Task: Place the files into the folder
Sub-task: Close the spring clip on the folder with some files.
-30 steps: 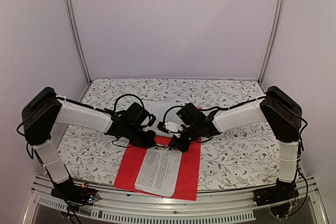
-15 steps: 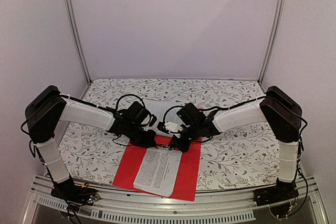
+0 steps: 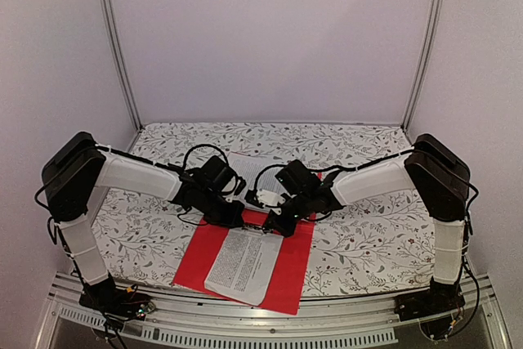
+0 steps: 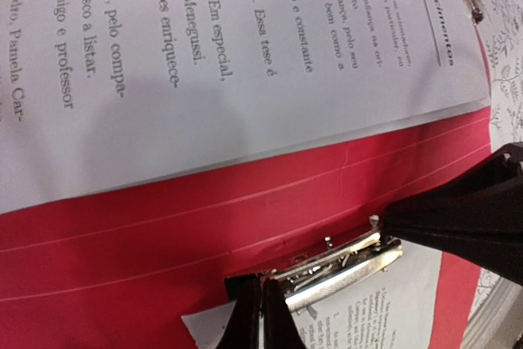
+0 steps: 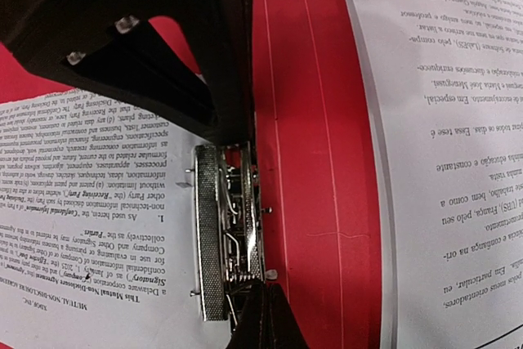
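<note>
Right now your left gripper (image 4: 260,316) has its fingers pressed flat together with nothing visible between them, and their tips sit at one end of the metal clip (image 4: 343,263). Your right gripper (image 5: 263,320) is pinched closed the same way, its tips touching the opposite end of that clip, so the two black noses face each other along the clip's length. You cannot tell from these views whether either tip bears down on the clip's lever. The clip sits on the red folder (image 3: 196,261), which lies open and flat on the floral tablecloth (image 3: 368,234). Most of its red surface reaches from the clip toward the arm bases. On that near side of the clip a printed sheet (image 3: 245,266) rests on the red, turned slightly askew, with its top edge just beside the clip. Whether that edge is caught under the clip is not clear. On the far side of the clip a narrow band of red continues, and a second sheet (image 3: 245,165) lies there overlapping that band, text up.
</note>
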You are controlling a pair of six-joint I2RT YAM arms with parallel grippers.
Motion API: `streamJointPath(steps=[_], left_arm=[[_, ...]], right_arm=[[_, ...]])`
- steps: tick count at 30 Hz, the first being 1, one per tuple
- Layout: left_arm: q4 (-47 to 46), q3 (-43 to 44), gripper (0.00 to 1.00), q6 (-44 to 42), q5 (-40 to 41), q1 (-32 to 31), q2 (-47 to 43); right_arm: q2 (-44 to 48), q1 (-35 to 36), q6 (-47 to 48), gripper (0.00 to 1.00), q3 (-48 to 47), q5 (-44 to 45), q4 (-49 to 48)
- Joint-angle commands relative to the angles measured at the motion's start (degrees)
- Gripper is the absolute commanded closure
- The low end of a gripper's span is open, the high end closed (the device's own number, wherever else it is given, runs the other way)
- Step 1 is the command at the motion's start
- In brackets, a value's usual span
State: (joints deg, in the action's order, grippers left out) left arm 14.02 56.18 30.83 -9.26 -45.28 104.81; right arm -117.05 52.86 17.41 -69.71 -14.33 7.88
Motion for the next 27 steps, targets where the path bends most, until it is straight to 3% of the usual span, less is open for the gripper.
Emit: streamJointPath(steps=[1,14,27], left_arm=[[5.99,-2.83,1.0,-0.77,6.03,1.57,3.3],[4.04,-0.25,1.0,-2.24,3.44,3.0,0.96],[2.13,-6.12,1.0,-0.11,1.33,3.0,3.68]], right_arm=[[-6.02,0.23,1.18,1.0,3.98,2.09,13.04],[-6.87,0.3,0.97,1.0,3.14,2.09,13.97],[-6.96,0.27,0.7,1.0,3.09,2.12,14.05]])
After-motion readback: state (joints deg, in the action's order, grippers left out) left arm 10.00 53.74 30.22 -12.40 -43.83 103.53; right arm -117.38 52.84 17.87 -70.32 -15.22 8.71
